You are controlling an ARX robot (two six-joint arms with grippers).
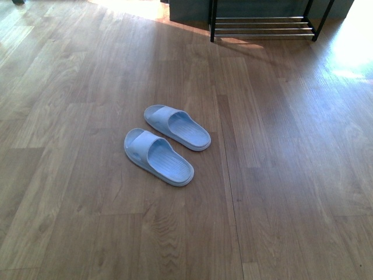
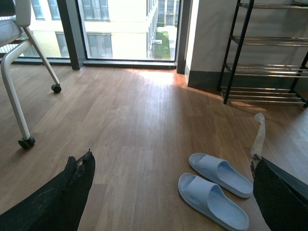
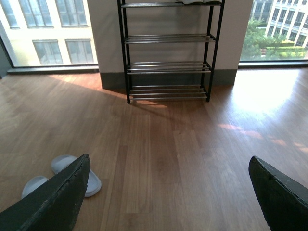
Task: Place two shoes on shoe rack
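The two shoes are in view. The shoe rack (image 1: 262, 28), black-framed with silver rod tiers, stands against the far wall; it also appears in the left wrist view (image 2: 262, 67) and the right wrist view (image 3: 168, 65). A pale thing lies on its top tier (image 3: 199, 2), cut off by the frame edge. My left gripper (image 2: 172, 159) is open above the floor, nothing between its fingers. My right gripper (image 3: 169, 160) is open too, facing the rack from some distance. Neither arm shows in the front view.
Two pale blue slide slippers (image 1: 176, 126) (image 1: 157, 156) lie side by side on the wooden floor, near my left gripper's right finger (image 2: 279, 197). A wheeled white chair (image 2: 14, 91) stands by the window. Sunlight falls on the floor beside the rack.
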